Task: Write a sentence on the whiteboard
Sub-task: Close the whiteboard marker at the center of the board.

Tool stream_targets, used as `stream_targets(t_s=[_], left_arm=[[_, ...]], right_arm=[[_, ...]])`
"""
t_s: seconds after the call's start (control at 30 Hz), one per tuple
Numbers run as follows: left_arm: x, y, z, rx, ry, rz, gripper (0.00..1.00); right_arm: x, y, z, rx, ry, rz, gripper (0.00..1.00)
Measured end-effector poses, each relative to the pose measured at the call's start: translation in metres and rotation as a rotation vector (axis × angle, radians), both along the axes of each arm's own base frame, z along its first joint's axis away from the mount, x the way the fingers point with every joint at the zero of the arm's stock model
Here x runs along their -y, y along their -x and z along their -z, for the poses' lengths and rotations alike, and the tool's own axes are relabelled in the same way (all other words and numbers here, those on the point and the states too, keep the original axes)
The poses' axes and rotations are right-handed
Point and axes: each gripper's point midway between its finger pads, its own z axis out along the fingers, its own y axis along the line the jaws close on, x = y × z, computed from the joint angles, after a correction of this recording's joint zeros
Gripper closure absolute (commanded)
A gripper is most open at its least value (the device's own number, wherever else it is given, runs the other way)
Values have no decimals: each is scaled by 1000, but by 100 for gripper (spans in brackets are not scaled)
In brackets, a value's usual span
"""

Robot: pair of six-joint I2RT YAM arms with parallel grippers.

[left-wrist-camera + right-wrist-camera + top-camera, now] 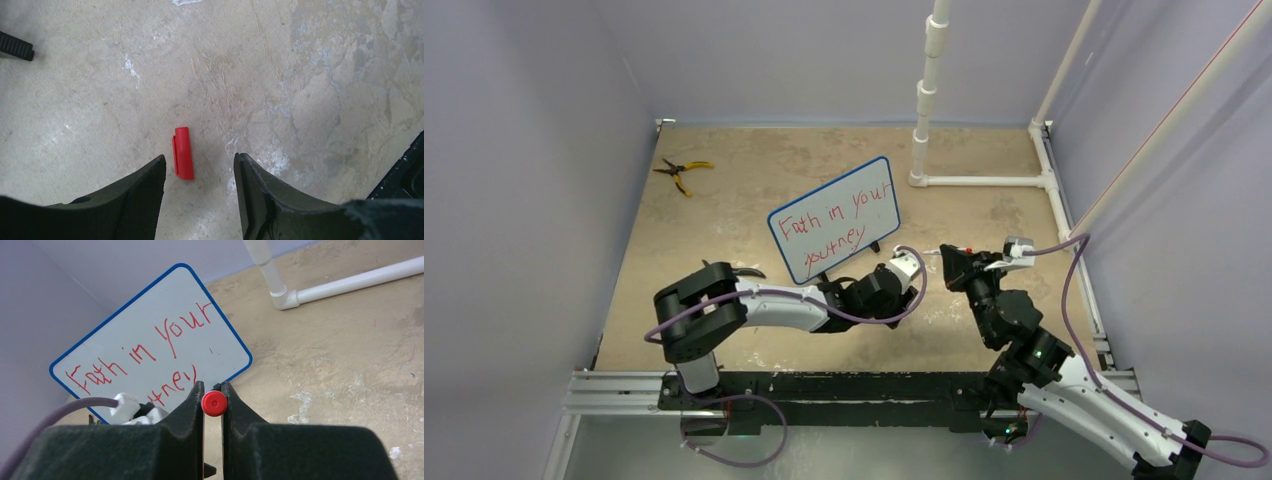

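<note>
The whiteboard (834, 218) stands tilted mid-table on its black feet, blue-framed. The sentence (829, 225), in red marker, reads roughly "Faith in your journey" over two lines. It shows large in the right wrist view (150, 347), its lower line partly hidden behind my left arm's white wrist camera. My right gripper (213, 387) is shut on a red marker (214, 403), seen end-on, just right of the board's lower corner (954, 265). My left gripper (200, 157) hangs open over the table. A red marker cap (183, 152) lies flat on the table between its fingertips, nearer the left one, touched by neither.
Yellow-handled pliers (682, 172) lie at the far left. A white pipe frame (979, 181) stands at the back right and runs along the right edge. Walls close in three sides. A black ribbed piece (15, 47) sits at the left wrist view's upper left.
</note>
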Motion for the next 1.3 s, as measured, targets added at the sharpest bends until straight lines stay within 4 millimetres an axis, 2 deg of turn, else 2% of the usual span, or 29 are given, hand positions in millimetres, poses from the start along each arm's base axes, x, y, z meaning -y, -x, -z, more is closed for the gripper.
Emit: stream_targets(t_s=[0.23,0.6,0.73,0.97,1.17,1.3], left_arm=[[8,-8,14,12,-50,2,65],[0,0,31,29,-137,2,70],[3,1,30,51,-151,6,74],[7,3,31,62,-155,9,100],[5,4,30,85,-154,-2,100],[-20,9,25,101,-149,-13,100]], right_arm=[[1,1,-3,10,-12,-1,100],[2,2,-4,12,-15,-1,100],[2,2,-4,12,-14,-1,100],[2,1,-3,11,-13,-1,100],[1,1,-3,9,-12,-1,100],[-1,1,3,-9,-1,-4,100]])
